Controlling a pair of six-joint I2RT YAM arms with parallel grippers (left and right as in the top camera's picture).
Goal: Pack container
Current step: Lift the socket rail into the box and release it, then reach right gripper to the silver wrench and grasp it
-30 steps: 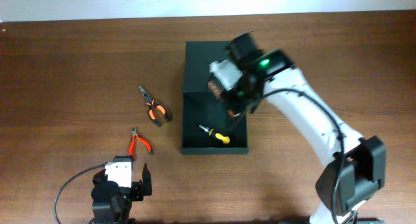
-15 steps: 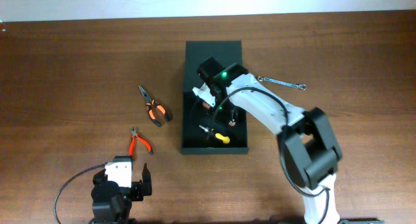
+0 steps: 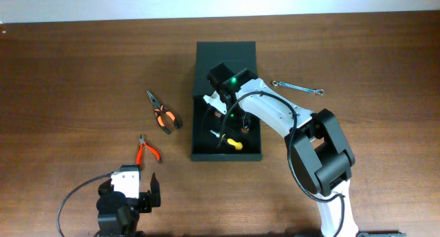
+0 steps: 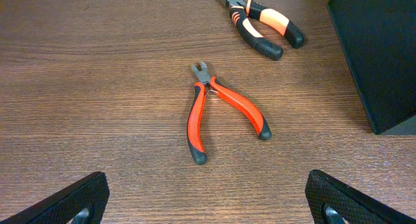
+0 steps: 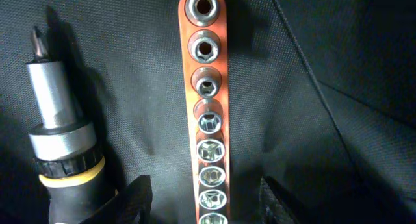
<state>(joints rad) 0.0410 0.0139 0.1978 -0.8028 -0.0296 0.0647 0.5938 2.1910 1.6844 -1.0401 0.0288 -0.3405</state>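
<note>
Green-black container (image 3: 247, 149): sits mid-worktop (image 3: 69, 72), lid laid flat behind the tray, tray open upward.
Orange socket rail (image 5: 207, 107): lies flat on the tray floor, just beside the screwdriver (image 5: 65, 126), apart from it as far as can be seen.
Right end effector (image 5: 205, 185): hangs low inside the tray, fingers (image 5: 138, 198) spread either side of the rail, gripping nothing, with dark floor showing between each finger and the rail.
Left end effector (image 4: 205, 191): parked at the near edge of the worktop, spread wide, empty, facing the red pliers (image 4: 221, 113).
Outside the tray: red pliers and orange-and-black pliers (image 3: 165, 117) to the left, wrench (image 3: 297, 88) to the right; packing judged only partly done.
Risk on retreat: could hook the rail with a finger if lifted on a slant, dragging or flipping it against the screwdriver.
Risk at the wall: could clip the tray wall or the lid with the wrist when heading out for the wrench, shoving the whole container across the worktop.
Risk of rolling: could nudge the round screwdriver handle and send it under the rail.
Risk of crowding: leaves limited floor for three more tools; could stack the next one on the sockets and stop the lid from shutting flat.
Safeguard: best raised straight up before any sideways travel.
</note>
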